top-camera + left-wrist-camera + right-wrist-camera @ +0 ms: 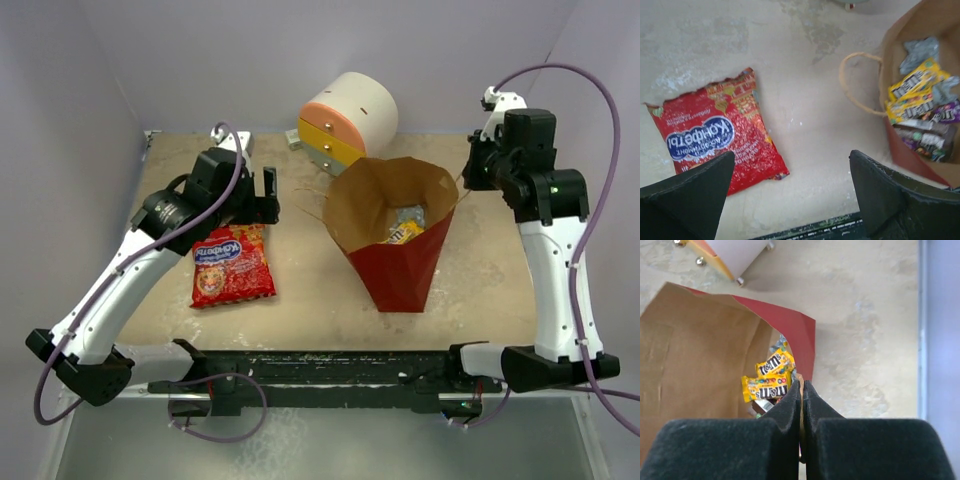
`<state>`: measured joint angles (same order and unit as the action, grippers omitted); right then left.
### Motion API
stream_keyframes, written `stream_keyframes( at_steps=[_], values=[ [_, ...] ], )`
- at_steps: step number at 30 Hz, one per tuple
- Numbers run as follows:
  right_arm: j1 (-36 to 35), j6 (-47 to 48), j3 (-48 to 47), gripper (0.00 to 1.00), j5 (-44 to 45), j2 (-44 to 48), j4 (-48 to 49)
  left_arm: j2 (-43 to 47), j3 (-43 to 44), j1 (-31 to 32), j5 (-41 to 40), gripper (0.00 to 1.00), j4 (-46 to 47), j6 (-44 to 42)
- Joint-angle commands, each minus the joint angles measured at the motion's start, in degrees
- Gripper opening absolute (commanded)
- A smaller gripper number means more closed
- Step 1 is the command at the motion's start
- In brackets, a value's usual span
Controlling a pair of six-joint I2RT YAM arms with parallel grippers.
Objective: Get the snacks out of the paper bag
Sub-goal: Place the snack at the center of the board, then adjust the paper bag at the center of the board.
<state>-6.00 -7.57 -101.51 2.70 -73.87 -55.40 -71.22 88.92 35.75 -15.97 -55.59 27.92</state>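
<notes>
The paper bag (400,262) stands open at mid-table, red outside, brown inside. Inside it lie yellow candy packets (916,84), a silver foil packet (920,49), and purple (946,112) and brown (920,138) packets; the yellow ones also show in the right wrist view (766,386). The large red candy packet (233,265) lies flat on the table left of the bag. My left gripper (268,195) is open and empty above the table between packet and bag (792,155). My right gripper (466,176) is shut on the bag's right string handle.
The round white cabinet with orange-yellow drawers (348,118) lies just behind the bag. A string handle loop (854,82) hangs from the bag's left side. A black rail (320,368) runs along the table's near edge. Walls close in on the left, back and right.
</notes>
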Motion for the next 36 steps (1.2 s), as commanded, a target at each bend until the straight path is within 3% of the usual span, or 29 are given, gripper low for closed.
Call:
stream_keyframes(
  at_steps=[1,9,14,25,32,36],
  values=[
    [-1.15,10.56,-6.46,0.0,7.23,0.92,4.87,0.6,-2.04,-0.07,4.04,0.99,-1.2,3.43],
    [-7.82,13.24,-2.29,0.0,-21.17,-3.29,9.34,1.16,1.4,-0.07,7.56,0.99,-2.17,3.1],
    [-8.59,9.82,7.59,0.0,-33.15,-0.06,10.93,4.46,-3.18,-0.07,17.5,0.99,4.01,3.37],
    [-8.59,0.3,16.7,0.0,-19.66,7.47,5.61,7.79,-19.01,0.86,36.65,0.97,27.68,9.54],
    [-8.59,-1.94,15.47,0.0,-16.7,10.68,2.92,3.71,-25.03,15.02,31.15,0.94,42.54,10.52],
    [-8.59,-4.41,19.55,0.0,-18.7,15.55,1.79,-0.35,-27.36,18.77,29.0,0.92,50.03,10.53]
  ],
)
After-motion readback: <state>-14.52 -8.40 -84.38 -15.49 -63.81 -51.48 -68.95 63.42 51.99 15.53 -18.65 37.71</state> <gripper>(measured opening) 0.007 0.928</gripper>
